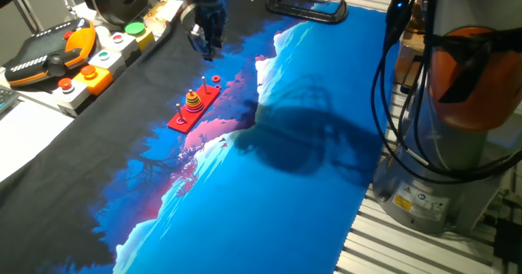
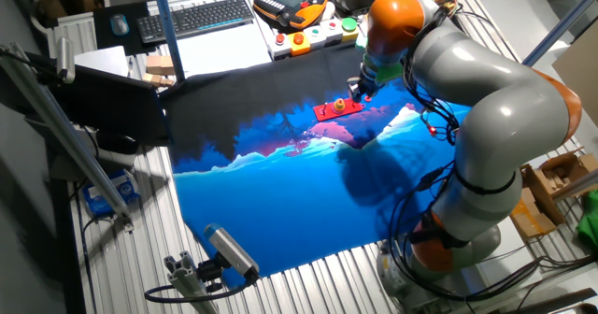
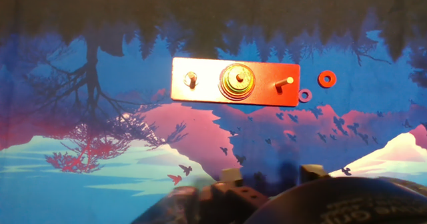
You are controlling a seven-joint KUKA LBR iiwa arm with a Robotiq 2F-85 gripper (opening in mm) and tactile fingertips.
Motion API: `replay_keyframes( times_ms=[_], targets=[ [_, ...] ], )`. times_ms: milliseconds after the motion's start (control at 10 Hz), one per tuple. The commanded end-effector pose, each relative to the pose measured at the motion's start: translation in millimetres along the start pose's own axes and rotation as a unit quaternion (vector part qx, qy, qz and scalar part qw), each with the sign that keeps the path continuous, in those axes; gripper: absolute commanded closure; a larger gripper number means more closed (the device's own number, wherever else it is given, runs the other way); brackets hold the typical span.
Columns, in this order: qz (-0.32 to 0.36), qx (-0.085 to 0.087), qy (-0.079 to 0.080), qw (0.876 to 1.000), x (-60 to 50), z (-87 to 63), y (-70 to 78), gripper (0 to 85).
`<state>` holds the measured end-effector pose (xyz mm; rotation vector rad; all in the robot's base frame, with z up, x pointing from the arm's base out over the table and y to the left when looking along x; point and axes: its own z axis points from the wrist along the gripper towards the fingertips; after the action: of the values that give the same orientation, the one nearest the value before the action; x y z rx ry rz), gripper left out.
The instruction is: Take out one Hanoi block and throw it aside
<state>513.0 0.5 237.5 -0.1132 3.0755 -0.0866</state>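
Hanoi block [image 3: 327, 79]: a small flat red-orange ring with a centre hole, lying loose on the printed cloth [image 3: 100, 171], just off the right short end of the red peg board [image 3: 235, 83] in the hand view. Apart from the board, not touching it. A second, paler small ring [image 3: 305, 95] lies between it and the board's right corner, right at the board's edge.

Peg board: long axis runs left-right in the hand view. Stack of rings [image 3: 237, 81] sits on the middle peg; the left end peg has a small ring on it, the right one stands bare.

Gripper [image 3: 267, 179]: two fingertips show at the bottom edge of the hand view, set apart with a gap between them, nothing held. In one fixed view the gripper [image 1: 205, 36] hangs above the dark far part of the cloth, beyond the board's far end, clear of the surface.

Key relation: in the hand view the loose red-orange ring lies up and to the right of the gap between the fingertips, well apart from them, with the board's right end close by on its left.

Judgement: the block is already off the pegs and lying to the side, so the task looks done or nearly so. If it is to be flung further, the fingers would need to shift right and forward, then descend, keeping clear of the pale ring and the board's corner. A thin flat ring on cloth will be awkward to pinch.
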Motion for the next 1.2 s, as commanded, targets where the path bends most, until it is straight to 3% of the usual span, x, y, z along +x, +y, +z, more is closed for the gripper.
replay_keyframes(
  times_ms=[0,500,900,1100],
  targets=[
    [0.003,-0.006,0.000,1.000,0.0,0.3,-0.4,84.3],
    [0.008,-0.009,-0.001,1.000,-4.1,6.1,2.3,84.3],
    [0.013,-0.016,-0.001,1.000,-17.2,27.2,5.1,84.3],
    [0.014,-0.008,-0.008,1.000,-25.6,39.1,7.3,84.3]
  ],
)
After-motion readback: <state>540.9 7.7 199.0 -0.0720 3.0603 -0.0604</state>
